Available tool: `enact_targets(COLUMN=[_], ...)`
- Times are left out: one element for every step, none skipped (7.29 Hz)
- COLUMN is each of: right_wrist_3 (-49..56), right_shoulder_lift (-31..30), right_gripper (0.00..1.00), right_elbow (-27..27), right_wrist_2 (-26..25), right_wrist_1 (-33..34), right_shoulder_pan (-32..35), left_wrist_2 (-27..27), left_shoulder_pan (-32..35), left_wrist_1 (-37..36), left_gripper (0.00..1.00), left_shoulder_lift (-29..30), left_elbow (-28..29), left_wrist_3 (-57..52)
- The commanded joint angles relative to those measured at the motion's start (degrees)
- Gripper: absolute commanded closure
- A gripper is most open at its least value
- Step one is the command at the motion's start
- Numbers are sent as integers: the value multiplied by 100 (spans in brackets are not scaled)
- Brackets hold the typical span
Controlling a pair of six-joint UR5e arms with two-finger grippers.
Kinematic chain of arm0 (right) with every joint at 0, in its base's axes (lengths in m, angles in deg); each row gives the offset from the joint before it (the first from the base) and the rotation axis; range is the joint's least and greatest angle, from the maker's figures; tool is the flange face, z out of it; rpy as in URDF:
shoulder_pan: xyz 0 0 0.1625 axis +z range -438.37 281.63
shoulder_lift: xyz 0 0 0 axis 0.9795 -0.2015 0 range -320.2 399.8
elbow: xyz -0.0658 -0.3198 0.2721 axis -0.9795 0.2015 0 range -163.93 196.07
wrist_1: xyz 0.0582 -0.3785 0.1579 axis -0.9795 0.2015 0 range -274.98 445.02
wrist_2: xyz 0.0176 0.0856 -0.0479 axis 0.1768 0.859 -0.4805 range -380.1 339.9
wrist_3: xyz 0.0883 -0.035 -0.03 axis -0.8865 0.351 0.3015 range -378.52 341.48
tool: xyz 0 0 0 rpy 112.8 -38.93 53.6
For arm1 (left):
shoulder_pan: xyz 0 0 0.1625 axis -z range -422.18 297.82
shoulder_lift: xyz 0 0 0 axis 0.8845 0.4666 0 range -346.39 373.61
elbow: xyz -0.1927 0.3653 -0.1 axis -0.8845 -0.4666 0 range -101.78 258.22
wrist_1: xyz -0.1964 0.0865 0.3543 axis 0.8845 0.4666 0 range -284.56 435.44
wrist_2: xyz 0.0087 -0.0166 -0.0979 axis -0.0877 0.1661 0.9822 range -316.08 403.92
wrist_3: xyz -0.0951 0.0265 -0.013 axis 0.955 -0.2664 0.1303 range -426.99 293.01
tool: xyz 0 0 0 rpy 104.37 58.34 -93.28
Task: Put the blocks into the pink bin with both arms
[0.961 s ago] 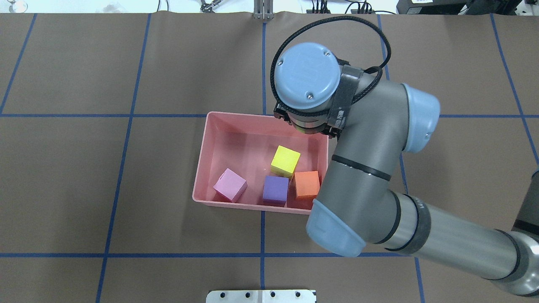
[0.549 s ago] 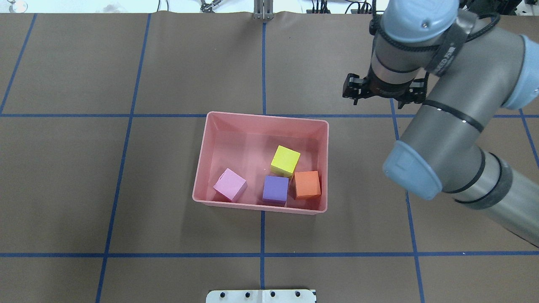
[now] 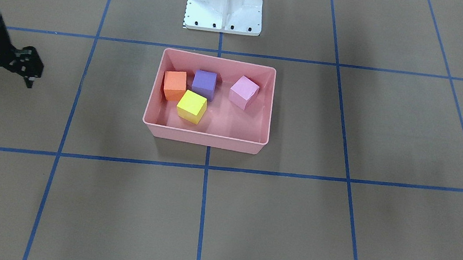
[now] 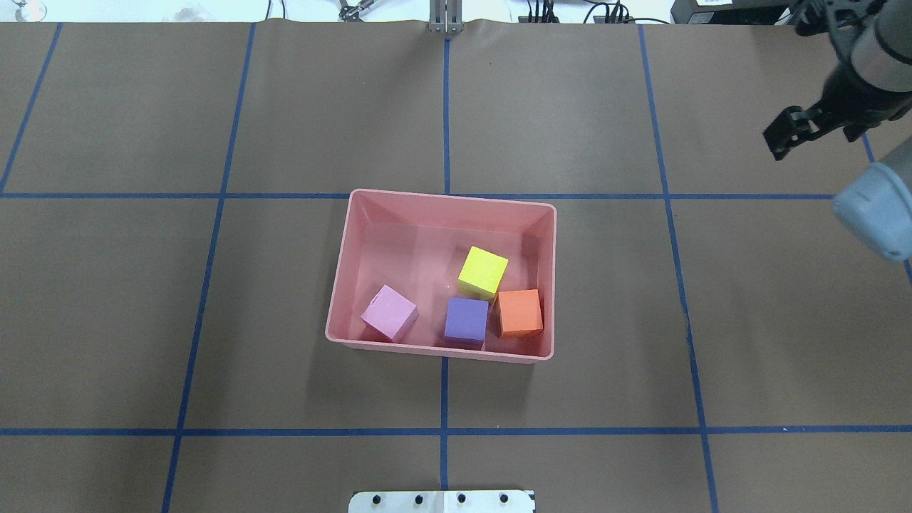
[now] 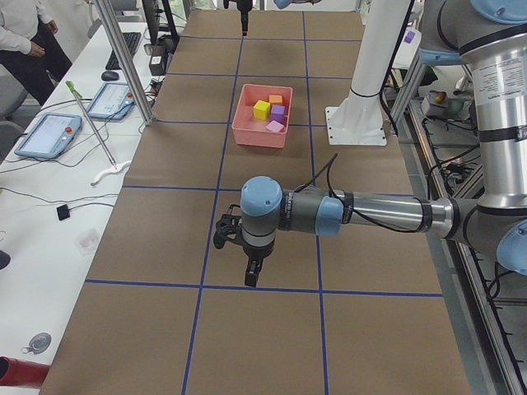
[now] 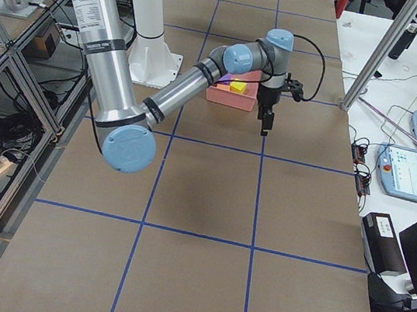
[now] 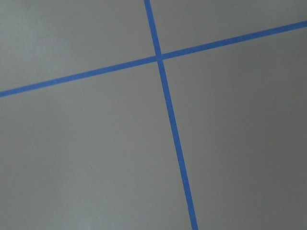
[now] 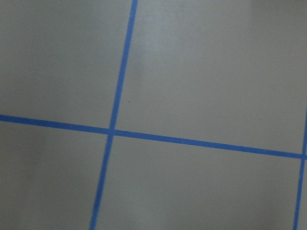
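The pink bin (image 4: 442,198) sits mid-table and holds all the blocks: yellow (image 4: 483,272), purple (image 4: 467,320), orange (image 4: 519,312) and light pink-lilac (image 4: 389,313). They also show in the front view: orange (image 3: 174,85), purple (image 3: 204,82), yellow (image 3: 191,106), pink-lilac (image 3: 243,91). My right gripper (image 4: 826,121) hangs empty over bare table far right of the bin, jaws spread, one finger (image 3: 30,74) showing. My left gripper (image 5: 251,276) hovers over the table far from the bin on my left. It shows only in the side view, open and empty. Both wrist views show only table and tape.
The white robot base (image 3: 225,1) stands behind the bin on my side. Blue tape lines (image 4: 445,399) grid the brown table cover. A side desk with tablets (image 5: 49,132) and a person (image 5: 25,41) lie beyond the table's far edge.
My right arm has swung from above the bin's far right corner out to the right and farther away, clear of the bin. The four blocks have not moved.
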Motion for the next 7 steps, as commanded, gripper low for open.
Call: enact_targets(right_wrist_3=[1554,1882,2025,2035,2087,2418,2761], right_shoulder_lift=[-1361,-1740,-2092,-2383,-2586,-2753,-2816], right_gripper=[0,0,0,0,0,0,0], right_elbow=[516,631,676,798,869,887,879], right_wrist_2=[860,986,969,934,986,978,1013], right_wrist_1=[-1355,-1402,-1412,-1412,-1420,-1420,-1412], right_shoulder_pan=[1270,1711,2072,2554,2994,3094,3130], left_wrist_2=[-25,-52,-26,-43,-35,-43,-35], left_shoulder_pan=[24,24,33,-2,-2,-2,6], left_wrist_1=[1,19,36,45,54,45,63], left_gripper=[0,0,0,0,0,0,0], left_shoulder_lift=[-63,-107,-125,-281,-300,-274,-318], left_elbow=[52,44,-17,-18,-26,-18,-18], left_wrist_3=[4,-14,-57,-49,-58,-40,-49])
